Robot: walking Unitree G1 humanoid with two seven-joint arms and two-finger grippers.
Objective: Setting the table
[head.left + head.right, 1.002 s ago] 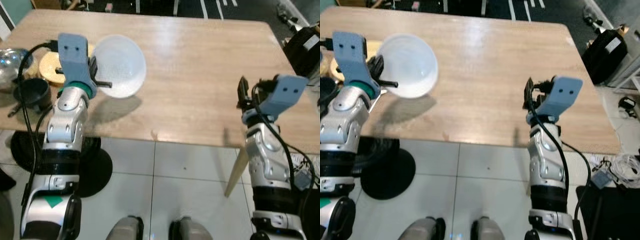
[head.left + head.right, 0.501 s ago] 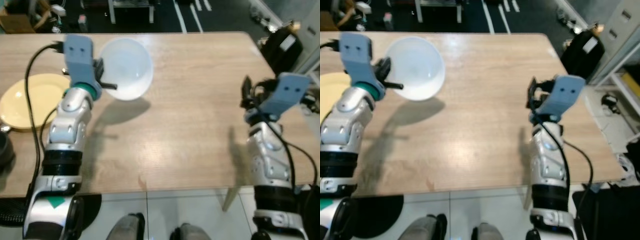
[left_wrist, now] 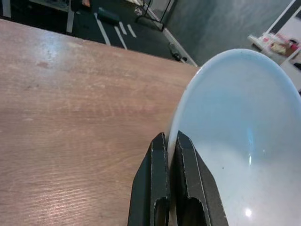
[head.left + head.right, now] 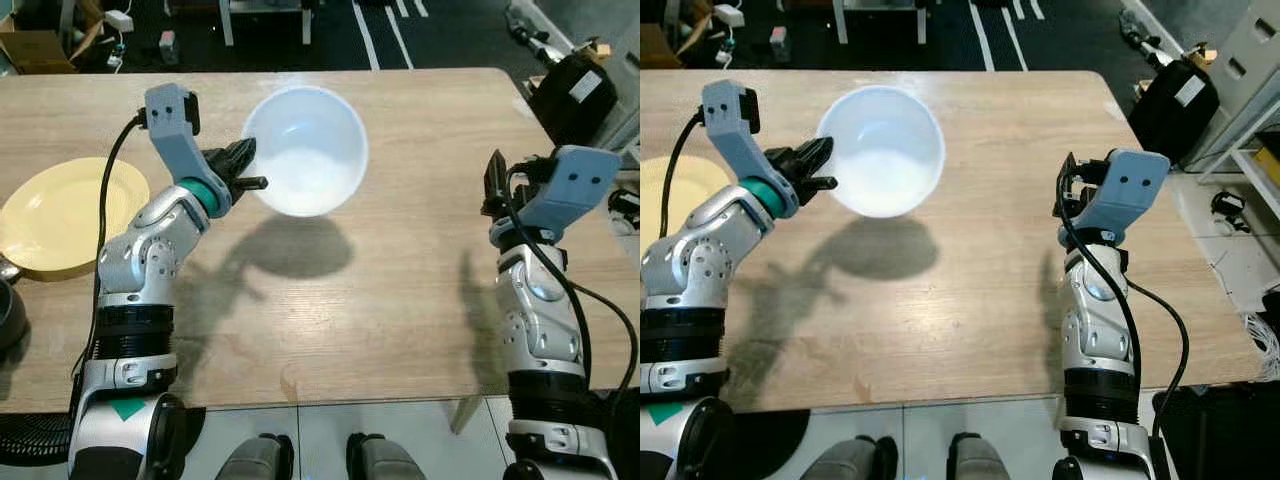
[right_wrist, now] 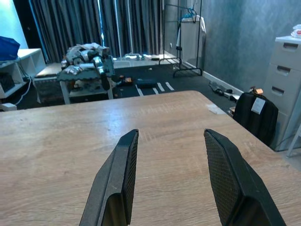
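Above the light wooden counter, the left gripper is clamped on the rim of the round white plastic bowl, holding it aloft right of the flat yellow plate; the right gripper hovers with fingers apart. Lowering the bowl level should prevent tipping. Compared with a second ago, the bowl is nearer the counter's middle.

A dark room seen beyond a wooden table. A black bag with a white tag sits on the floor just off the table's far right corner, beside a grey drawer cabinet. Farther back — dark curtains, a low bench piled with clutter, and a clothes rack. White floor stripes run behind the table.
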